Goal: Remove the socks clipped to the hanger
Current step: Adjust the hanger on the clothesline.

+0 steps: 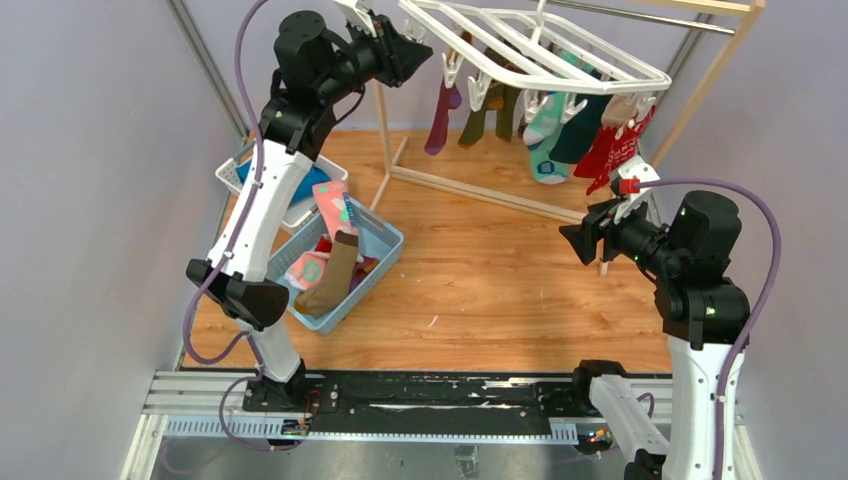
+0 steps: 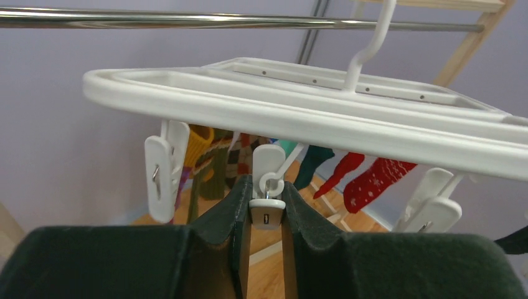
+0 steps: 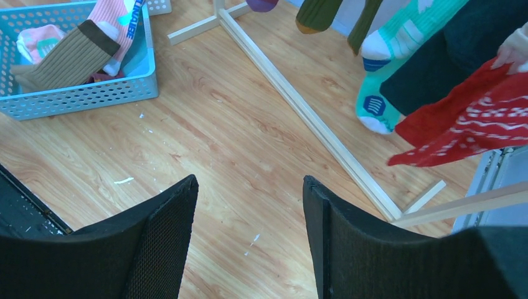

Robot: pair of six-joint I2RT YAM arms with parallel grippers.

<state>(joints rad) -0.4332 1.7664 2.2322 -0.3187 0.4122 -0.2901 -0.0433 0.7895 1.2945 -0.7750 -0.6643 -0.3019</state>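
Observation:
The white hanger [image 1: 560, 62] hangs from a metal rod, with several socks [image 1: 545, 135] clipped under it: purple, olive, teal, dark green and red. My left gripper [image 1: 415, 48] is raised to the hanger's left corner. In the left wrist view it [image 2: 266, 187] is shut on a small white clip [image 2: 268, 215] dangling below the hanger rim [image 2: 249, 109]; no sock shows in that clip. My right gripper [image 1: 580, 243] hovers low on the right, below the red socks [image 3: 473, 118]. Its jaws [image 3: 249, 184] stand open over bare floor with nothing between them.
A blue basket [image 1: 385, 250] at the left holds several loose socks. Behind it is a white basket [image 1: 238, 178] with a blue cloth. The wooden rack's base bars [image 3: 299, 106] cross the floor under the hanging socks. Other white clips [image 2: 163, 168] flank the gripped one.

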